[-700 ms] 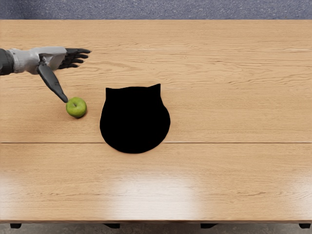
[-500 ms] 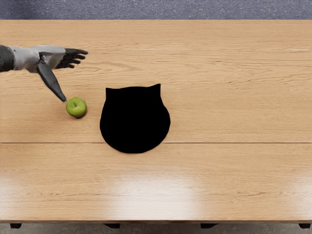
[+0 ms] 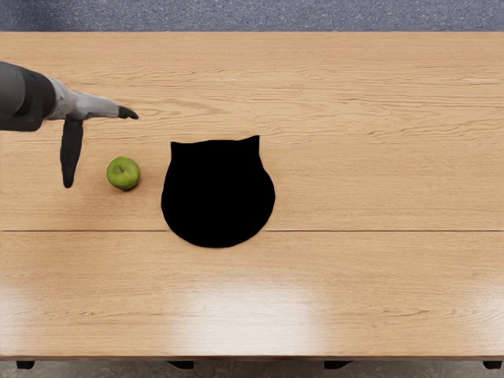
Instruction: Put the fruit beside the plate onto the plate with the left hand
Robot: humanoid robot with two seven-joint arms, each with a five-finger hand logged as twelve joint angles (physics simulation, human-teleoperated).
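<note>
Head view of a wooden table seen at a downward slant. The left arm enters at the upper left of the frame, and the left hand hangs above the tabletop with its fingers stretched toward the right and its dark thumb pointing down the frame. The hand is released and grasps nothing. A green apple rests on the table at centre left, just right of the thumb tip and apart from it. A flat black plate, round with two ear-like points on its upper edge, lies near the frame's centre. The apple sits just left of the plate, with a narrow strip of wood between them.
</note>
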